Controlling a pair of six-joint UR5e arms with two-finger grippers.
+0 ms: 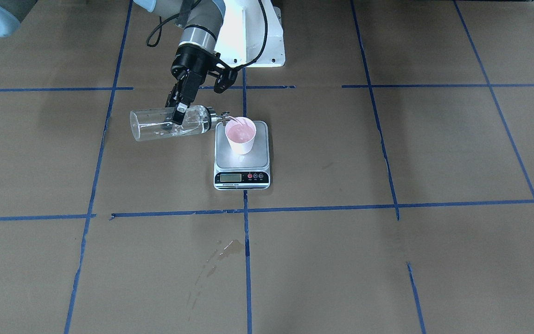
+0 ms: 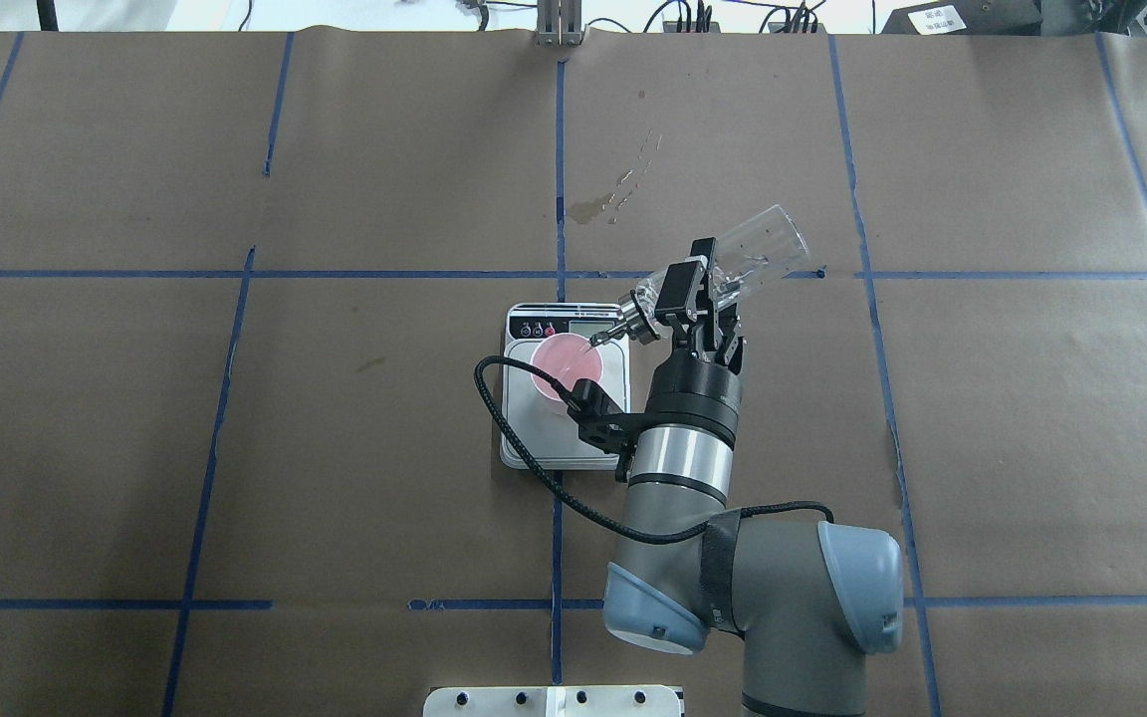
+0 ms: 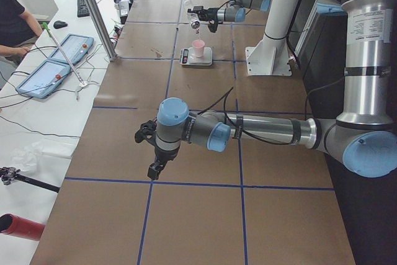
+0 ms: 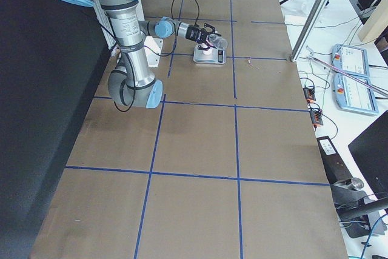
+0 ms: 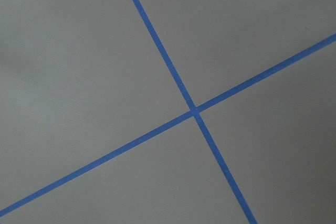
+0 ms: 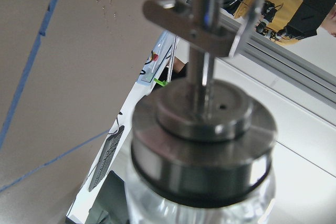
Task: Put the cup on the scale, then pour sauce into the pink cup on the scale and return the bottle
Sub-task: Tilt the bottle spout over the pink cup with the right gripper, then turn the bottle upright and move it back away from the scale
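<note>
Furthest left in the front-facing view is the base of the bottle (image 1: 155, 124), which lies almost flat in the air above the table (image 1: 387, 153), its neck pointing toward the view's right. The glass is clear and what is inside looks clear too; how much is left is hard to tell.

Next comes the right gripper (image 1: 177, 111), reaching down from the robot's side. Its 2 fingers are clamped on the bottle's body, about midway along its length.

Further right, the bottle's silver collar (image 1: 212, 118) and thin spout (image 1: 228, 118) reach over the near rim of the cup (image 1: 240, 136). The spout's tip sits above the cup's pink mouth. A thin stream is running out into the cup.

The cup stands upright on the scale (image 1: 242, 160), on the rear part of its grey platform. The scale's black strip with the display faces away from the robot; the reading is too small to make out.

In the right wrist view the collar (image 6: 205, 145) fills the frame, blurred.

The left gripper (image 3: 155, 169) shows only in the exterior left view, hanging over bare brown paper, well apart from the scale. Whether its fingers are apart or together cannot be told.

A dried stain (image 1: 223, 253) marks the paper on the operators' side of the scale.
</note>
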